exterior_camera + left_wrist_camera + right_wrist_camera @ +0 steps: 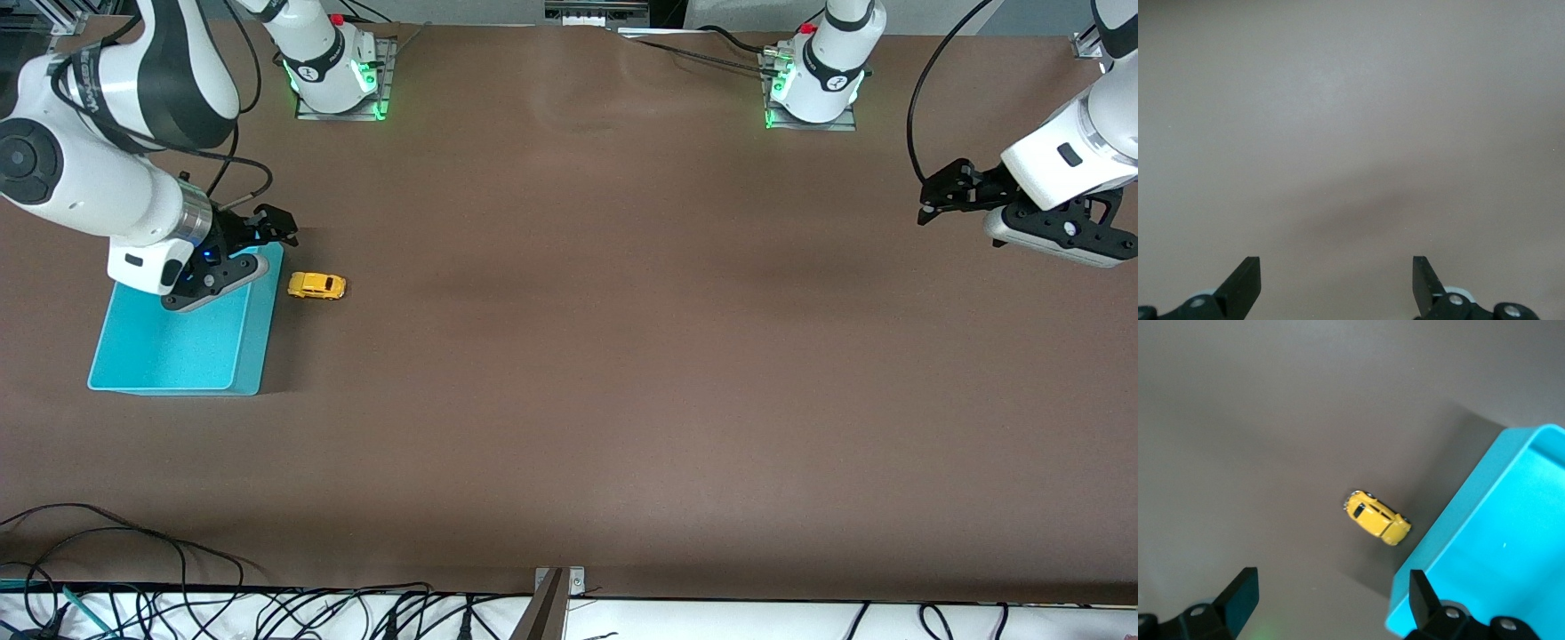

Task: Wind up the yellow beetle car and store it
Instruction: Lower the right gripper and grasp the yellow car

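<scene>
The yellow beetle car (316, 285) stands on the brown table right beside the turquoise bin (182, 338), toward the left arm's end from it. It also shows in the right wrist view (1377, 518), next to the bin's wall (1451, 527). My right gripper (276, 226) is open and empty, up over the bin's corner that lies farthest from the front camera, close to the car. My left gripper (944, 191) is open and empty, waiting up over bare table at the left arm's end; its wrist view shows only table between its fingers (1245, 280).
The bin is empty inside. Both arm bases (338, 71) stand at the table's edge farthest from the front camera. Cables (178, 604) lie along the edge nearest that camera. A cable hangs by the left arm (916, 98).
</scene>
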`<state>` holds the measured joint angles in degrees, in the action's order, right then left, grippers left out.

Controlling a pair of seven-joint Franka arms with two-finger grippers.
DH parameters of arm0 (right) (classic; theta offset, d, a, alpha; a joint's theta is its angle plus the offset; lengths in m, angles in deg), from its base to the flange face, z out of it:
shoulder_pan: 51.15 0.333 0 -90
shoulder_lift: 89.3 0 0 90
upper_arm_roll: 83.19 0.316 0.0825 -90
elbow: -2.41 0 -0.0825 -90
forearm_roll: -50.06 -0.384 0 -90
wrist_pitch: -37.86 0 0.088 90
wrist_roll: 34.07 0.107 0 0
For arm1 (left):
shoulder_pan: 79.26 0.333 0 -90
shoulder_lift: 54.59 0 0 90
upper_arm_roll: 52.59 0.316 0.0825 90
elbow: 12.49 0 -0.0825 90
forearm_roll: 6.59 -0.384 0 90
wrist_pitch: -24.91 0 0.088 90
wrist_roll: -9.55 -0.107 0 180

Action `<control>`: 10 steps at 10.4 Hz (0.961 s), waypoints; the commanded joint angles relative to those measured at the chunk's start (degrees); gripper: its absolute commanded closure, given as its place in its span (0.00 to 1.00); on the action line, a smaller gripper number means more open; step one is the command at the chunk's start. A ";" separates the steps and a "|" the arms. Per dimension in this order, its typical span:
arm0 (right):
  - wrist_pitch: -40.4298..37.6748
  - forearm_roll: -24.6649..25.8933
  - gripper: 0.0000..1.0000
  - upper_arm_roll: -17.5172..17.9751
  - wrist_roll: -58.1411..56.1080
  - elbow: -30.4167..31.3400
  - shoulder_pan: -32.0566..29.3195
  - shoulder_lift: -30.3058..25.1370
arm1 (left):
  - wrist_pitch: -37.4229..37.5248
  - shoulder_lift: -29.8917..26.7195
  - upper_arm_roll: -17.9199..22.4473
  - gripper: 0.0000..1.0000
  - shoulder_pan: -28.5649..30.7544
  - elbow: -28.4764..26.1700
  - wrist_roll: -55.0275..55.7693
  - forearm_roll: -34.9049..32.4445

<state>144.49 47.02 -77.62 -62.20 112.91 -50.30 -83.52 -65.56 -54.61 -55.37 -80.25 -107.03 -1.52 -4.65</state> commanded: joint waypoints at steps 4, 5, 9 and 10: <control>24.99 -0.57 0.00 6.72 -29.33 17.10 -7.07 0.98 | 6.36 1.95 0.84 0.00 -1.73 5.06 5.09 0.79; 29.73 -0.13 0.00 7.77 -30.92 20.17 -7.87 1.42 | 6.44 1.95 0.76 0.00 -1.73 4.98 5.01 0.78; 41.09 0.23 0.00 7.87 -39.17 29.67 -9.37 1.51 | 6.44 1.95 0.84 0.00 -1.47 4.63 5.01 1.22; 42.77 0.23 0.00 7.87 -40.76 31.09 -9.89 1.86 | 6.44 1.95 0.84 0.00 -1.56 4.54 5.01 1.22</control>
<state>183.76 47.06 -70.95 -99.69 140.65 -58.12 -80.84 -60.49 -53.42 -55.17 -81.19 -104.22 2.64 -4.64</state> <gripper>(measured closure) 0.000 0.000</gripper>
